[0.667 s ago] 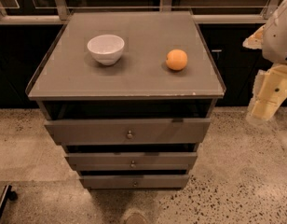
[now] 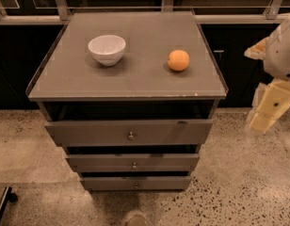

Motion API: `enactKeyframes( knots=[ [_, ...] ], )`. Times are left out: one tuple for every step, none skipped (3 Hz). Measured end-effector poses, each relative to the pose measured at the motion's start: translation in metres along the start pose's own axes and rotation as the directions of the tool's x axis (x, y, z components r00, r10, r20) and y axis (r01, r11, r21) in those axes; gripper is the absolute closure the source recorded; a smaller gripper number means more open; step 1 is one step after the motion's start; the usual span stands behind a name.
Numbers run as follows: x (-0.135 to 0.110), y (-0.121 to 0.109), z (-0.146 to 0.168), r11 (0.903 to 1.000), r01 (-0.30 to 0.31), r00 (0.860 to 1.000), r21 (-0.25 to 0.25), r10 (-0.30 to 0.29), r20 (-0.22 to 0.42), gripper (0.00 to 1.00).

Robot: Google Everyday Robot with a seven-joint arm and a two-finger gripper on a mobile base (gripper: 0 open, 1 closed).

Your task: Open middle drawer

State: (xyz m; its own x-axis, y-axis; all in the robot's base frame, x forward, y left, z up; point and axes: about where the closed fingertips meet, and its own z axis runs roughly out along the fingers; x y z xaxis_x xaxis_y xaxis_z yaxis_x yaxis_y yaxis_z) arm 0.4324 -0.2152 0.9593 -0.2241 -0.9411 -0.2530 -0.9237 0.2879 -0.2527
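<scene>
The middle drawer [image 2: 133, 162] is the grey-brown front with a small round metal knob [image 2: 134, 165], between the taller top drawer [image 2: 128, 132] and the narrow bottom drawer [image 2: 135, 183]. Its front sits level with the others, with a dark gap above it. My gripper [image 2: 269, 108] is on the cream arm at the right edge of the camera view. It hangs beside the cabinet's right side at a height above the cabinet top, well apart from the knob, and holds nothing.
A white bowl [image 2: 107, 49] and an orange [image 2: 178, 60] sit on the cabinet top [image 2: 135, 79]. Dark cabinets and a rail run behind. Speckled floor [image 2: 239, 187] lies in front and to both sides. A dark object [image 2: 1, 201] is at the lower left.
The arm at the right has dropped slightly. The drawers, bowl and orange have not moved.
</scene>
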Motion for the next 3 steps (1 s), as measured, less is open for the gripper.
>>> enactKeyframes(
  knots=[
    [0.019,0.029,0.041,0.9961,-0.088,0.994,-0.003,0.088,0.07,0.0],
    [0.047,0.059,0.091,0.9818,-0.19,0.977,-0.002,0.189,0.096,0.0],
    [0.08,0.093,0.17,0.9504,-0.308,0.947,-0.041,0.311,0.076,0.0]
  ],
)
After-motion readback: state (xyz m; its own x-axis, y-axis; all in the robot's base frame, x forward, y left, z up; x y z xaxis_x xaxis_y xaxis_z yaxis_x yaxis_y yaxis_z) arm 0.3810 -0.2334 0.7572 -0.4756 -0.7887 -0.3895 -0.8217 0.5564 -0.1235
